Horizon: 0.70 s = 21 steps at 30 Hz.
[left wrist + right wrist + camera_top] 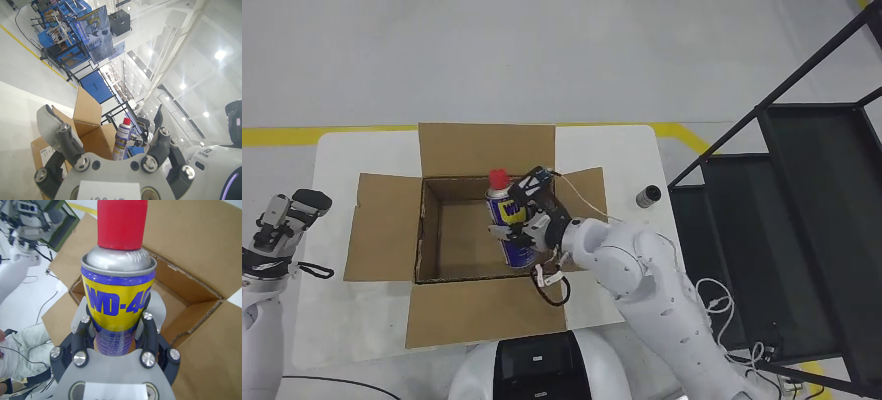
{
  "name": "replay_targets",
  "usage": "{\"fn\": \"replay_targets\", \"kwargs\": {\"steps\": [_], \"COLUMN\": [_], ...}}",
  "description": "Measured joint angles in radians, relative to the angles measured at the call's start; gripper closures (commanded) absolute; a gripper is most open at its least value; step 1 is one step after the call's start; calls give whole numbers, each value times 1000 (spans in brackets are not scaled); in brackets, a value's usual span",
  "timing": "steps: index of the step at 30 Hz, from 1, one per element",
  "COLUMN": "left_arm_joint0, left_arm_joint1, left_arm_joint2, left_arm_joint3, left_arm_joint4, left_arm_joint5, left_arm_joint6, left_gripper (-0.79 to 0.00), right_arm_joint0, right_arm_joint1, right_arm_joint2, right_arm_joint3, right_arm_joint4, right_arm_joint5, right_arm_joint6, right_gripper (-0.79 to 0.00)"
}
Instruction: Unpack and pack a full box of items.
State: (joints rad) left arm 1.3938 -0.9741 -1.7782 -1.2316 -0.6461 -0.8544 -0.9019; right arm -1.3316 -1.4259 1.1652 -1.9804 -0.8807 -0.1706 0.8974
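Big grey hall floor [542, 50] with a yellow line, and a black metal staircase [782, 220] off to the right. The white bench [362, 150] carries an open brown cardboard box [487, 150], flaps folded out, and what I can see of its inside looks bare.

The right gripper [119, 313] has its jaws clamped on the lower body of a blue-and-yellow spray can [117, 291] with a red cap. It's held nearly on its side over the box's opening, close to the right-hand wall. Long axis is far from vertical, cap toward the back flap, and I'd guess the next move is straight up or down, minding that wall.

The left gripper [103, 113] sits well off at the bench's left edge, jaws apart and empty. A small dark cylinder [647, 196] stands right of the box.
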Motion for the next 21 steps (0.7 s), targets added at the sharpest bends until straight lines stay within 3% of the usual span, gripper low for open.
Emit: {"fn": "replay_targets", "kwargs": {"steps": [8, 11, 18, 21], "left_arm_joint0": [0, 0, 0, 0], "left_arm_joint1": [0, 0, 0, 0], "left_arm_joint2": [0, 0, 0, 0], "left_arm_joint3": [0, 0, 0, 0], "left_arm_joint4": [0, 0, 0, 0], "left_arm_joint5": [0, 0, 0, 0], "left_arm_joint6": [0, 0, 0, 0], "left_gripper": [-785, -785, -785, -785], "right_arm_joint0": [-227, -286, -348, -347], "right_arm_joint1": [50, 63, 79, 79], "right_arm_joint2": [409, 514, 603, 602], "right_arm_joint3": [-47, -36, 13, 12], "right_arm_joint4": [388, 431, 513, 509], "right_arm_joint5": [-316, -409, -560, -544], "right_arm_joint6": [-119, -142, -190, -188], "right_gripper": [0, 0, 0, 0]}}
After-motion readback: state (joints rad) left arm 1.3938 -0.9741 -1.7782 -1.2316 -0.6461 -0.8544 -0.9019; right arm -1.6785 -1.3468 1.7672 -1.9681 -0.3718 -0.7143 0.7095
